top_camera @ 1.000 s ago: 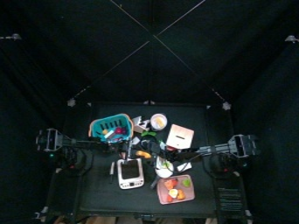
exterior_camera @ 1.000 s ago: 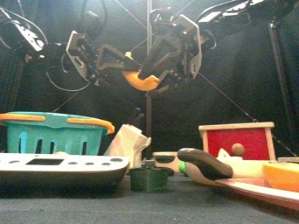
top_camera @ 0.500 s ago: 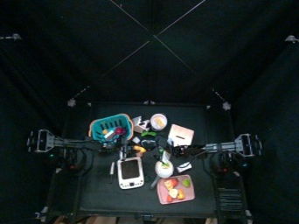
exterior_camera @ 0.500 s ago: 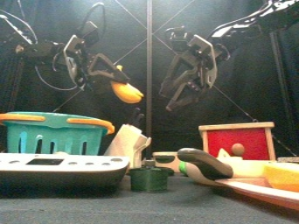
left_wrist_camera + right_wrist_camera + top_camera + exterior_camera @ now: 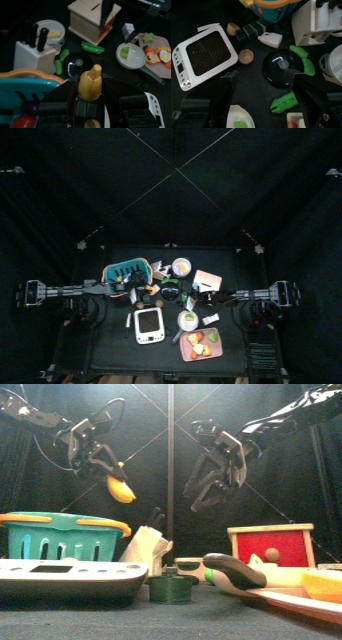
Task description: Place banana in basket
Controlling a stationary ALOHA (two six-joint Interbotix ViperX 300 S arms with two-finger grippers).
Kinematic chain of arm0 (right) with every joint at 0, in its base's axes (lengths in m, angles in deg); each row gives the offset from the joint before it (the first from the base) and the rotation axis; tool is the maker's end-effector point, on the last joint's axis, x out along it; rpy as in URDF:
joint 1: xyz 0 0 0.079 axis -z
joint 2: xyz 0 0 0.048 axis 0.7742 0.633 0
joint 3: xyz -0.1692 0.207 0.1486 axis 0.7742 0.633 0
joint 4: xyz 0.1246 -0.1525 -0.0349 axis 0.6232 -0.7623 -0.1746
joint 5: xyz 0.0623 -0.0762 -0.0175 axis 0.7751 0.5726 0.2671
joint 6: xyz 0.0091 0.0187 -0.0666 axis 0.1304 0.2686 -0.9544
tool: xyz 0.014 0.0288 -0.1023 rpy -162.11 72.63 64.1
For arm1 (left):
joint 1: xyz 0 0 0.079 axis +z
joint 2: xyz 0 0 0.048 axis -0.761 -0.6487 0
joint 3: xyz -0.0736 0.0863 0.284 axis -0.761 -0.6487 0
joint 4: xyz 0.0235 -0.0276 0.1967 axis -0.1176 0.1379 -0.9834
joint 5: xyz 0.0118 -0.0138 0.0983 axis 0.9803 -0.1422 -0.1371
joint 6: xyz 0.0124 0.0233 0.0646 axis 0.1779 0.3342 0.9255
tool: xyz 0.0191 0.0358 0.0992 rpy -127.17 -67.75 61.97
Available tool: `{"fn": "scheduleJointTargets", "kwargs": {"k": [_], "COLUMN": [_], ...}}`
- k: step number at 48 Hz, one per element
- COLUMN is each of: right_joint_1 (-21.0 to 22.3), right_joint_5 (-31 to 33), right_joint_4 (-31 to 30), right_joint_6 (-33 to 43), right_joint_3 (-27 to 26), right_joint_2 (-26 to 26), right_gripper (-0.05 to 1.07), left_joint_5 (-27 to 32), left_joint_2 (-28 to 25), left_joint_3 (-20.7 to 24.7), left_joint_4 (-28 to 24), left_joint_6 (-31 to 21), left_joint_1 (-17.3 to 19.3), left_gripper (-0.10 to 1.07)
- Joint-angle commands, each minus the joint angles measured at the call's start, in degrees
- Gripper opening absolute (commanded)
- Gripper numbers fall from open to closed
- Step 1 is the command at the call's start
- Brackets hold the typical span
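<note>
Black curtains close in the pen on every side, and the small black surface (image 5: 114, 343) in its middle is crowded with things. Seen from the front, a white device (image 5: 67, 579) lies nearest on the left, with the teal-green basket (image 5: 60, 536) just behind it, orange along its rim. A white block holding dark-handled tools (image 5: 37, 50) stands near the basket, and a red and pale wooden box (image 5: 271, 544) stands to the right. Lower right, a pinkish tray (image 5: 203, 344) carries cut fruit, and a dark round lid (image 5: 282, 65) sits between green pieces (image 5: 303, 56).

Over the basket's right end, well above its rim, hangs the banana (image 5: 119, 486): short, yellow, darker at its stem end, tilted with one tip pointing down. From the left wrist camera it stands upright between the fingers, its tip rising past them, with the basket's teal and orange rim (image 5: 30, 80) below and beside it. The left gripper (image 5: 107, 472) has its fingers clamped on the banana's sides, standing fairly wide because of the fruit's girth.

To the right of the middle the right gripper (image 5: 211, 479) hangs in the air, its fingers spread apart with nothing between them.
</note>
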Motion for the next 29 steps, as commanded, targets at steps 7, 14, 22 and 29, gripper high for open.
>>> {"fn": "scheduleJointTargets", "kwargs": {"k": [7, 14, 22, 29], "right_joint_1": [0.09, 0.00, 0.09, 0.09], "right_joint_5": [-1.05, -1.93, -1.93, -1.93], "right_joint_4": [-1.58, -2.72, -4.31, -4.66], "right_joint_6": [0.00, -0.09, -0.09, -0.09], "right_joint_3": [-0.70, -0.70, -0.44, -0.44], "right_joint_2": [-2.02, -1.76, -1.32, -0.88], "right_gripper": [1.04, 1.04, 1.04, 1.04], "left_joint_5": [1.23, 0.26, 0.09, 0.09], "left_joint_2": [2.72, 0.26, -4.31, -7.21], "left_joint_3": [-0.88, -2.55, -3.52, -3.43], "left_joint_4": [0.00, -0.26, -0.26, -0.35], "left_joint_6": [0.26, 0.26, 0.26, 0.26], "left_joint_1": [9.23, 14.24, 16.61, 17.40], "left_gripper": [0.58, 0.59, 0.59, 0.63]}}
